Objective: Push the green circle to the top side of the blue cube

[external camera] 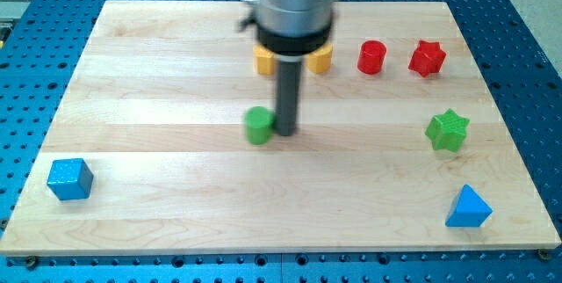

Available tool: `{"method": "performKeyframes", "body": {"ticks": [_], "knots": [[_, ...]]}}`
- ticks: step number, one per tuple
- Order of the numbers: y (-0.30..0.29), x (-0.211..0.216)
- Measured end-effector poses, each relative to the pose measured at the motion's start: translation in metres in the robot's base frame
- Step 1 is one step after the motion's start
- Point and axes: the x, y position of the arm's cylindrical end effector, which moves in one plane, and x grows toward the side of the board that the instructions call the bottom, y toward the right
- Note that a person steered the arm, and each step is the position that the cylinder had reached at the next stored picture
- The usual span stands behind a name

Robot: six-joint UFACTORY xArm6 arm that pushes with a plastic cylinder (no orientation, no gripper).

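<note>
The green circle (258, 126) is a short green cylinder near the middle of the wooden board (158, 72). The blue cube (69, 179) sits near the board's bottom left corner, far to the left and below the green circle. My tip (286, 132) is at the lower end of the dark rod, right beside the green circle on its right, touching or nearly touching it.
Two yellow blocks (318, 58) sit behind the arm near the top, partly hidden. A red cylinder (371, 57) and a red star (427, 58) are at top right. A green star (447, 130) is at right, a blue triangle (467, 207) at bottom right.
</note>
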Motion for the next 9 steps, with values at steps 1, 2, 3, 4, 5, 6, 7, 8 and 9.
{"method": "performKeyframes", "body": {"ticks": [1,2,3,4,5,6,7,8,9], "knots": [[-0.009,-0.016],[-0.009,-0.024],[-0.005,-0.024],[0.005,-0.010],[-0.066,0.005],[-0.131,0.005],[-0.055,0.005],[-0.064,0.026],[-0.127,0.038]]}}
